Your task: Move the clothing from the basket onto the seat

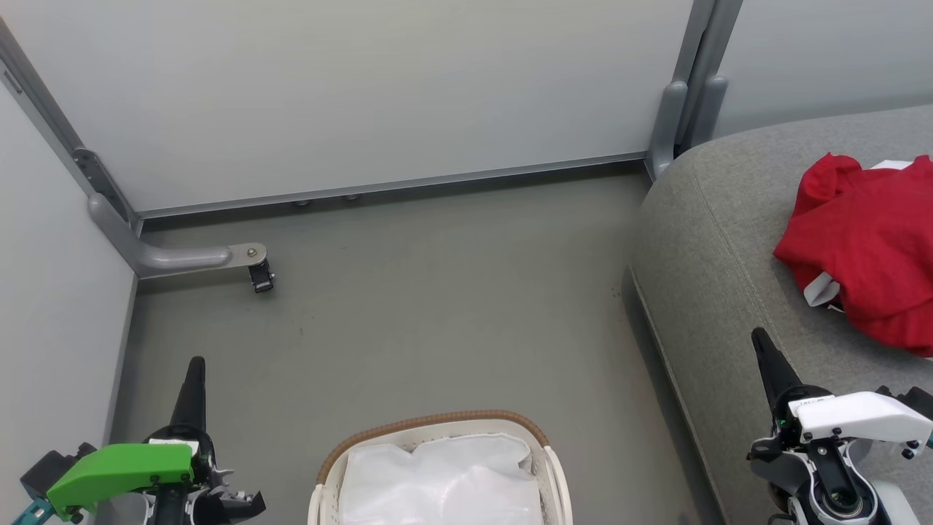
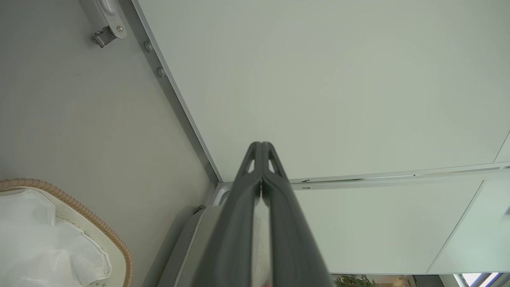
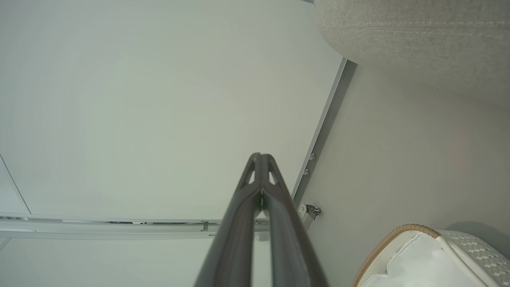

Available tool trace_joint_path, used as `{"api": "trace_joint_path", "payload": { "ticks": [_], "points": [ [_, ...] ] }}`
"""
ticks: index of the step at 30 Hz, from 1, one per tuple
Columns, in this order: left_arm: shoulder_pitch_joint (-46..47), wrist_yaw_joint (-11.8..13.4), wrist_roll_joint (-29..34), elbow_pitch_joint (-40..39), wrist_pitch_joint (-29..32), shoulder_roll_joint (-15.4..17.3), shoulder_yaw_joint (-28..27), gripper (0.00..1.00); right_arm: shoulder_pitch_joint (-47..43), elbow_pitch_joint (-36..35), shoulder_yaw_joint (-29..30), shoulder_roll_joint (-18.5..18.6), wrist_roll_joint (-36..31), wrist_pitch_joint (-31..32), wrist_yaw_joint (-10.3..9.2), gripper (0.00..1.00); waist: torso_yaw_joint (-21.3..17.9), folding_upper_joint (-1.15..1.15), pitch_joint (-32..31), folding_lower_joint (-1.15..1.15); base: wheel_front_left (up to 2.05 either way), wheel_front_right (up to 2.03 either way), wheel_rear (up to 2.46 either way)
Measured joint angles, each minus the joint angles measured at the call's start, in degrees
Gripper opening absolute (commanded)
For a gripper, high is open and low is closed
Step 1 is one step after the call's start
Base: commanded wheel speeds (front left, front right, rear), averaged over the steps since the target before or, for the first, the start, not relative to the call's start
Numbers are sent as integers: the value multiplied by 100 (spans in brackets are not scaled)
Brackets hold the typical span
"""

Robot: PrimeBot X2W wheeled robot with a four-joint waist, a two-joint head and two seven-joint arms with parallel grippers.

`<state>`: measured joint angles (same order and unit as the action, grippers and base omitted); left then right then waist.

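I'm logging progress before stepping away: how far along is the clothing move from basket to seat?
Done: the red clothing lies heaped on the seat. In hand: nothing; the left gripper and right gripper are shut, empty. Left: likely nothing, as the basket shows just its white liner, though its near end is cut off.

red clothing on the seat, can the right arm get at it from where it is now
Probably yes. The right gripper is shut and shows just in front of the red clothing, with only bare seat between them and nothing in the way. It would have to open first.
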<state>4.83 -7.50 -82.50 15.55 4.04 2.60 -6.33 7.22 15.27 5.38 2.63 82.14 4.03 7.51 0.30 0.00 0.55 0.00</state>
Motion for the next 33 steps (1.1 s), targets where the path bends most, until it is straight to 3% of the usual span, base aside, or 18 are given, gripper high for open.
{"api": "trace_joint_path", "payload": {
  "ticks": [25, 33],
  "points": [
    [101, 0, -980, -152, 249, 7, -13, 0, -71, -116, 113, 7, 1014, 258, -1, 0, -30, 0, -37, 0, 0, 0, 0],
    [108, 0, -982, -156, 252, 7, -13, 0, -71, -119, 115, 7, 1015, 258, -1, 0, -30, 0, -37, 0, 0, 0, 0]
  ]
}}
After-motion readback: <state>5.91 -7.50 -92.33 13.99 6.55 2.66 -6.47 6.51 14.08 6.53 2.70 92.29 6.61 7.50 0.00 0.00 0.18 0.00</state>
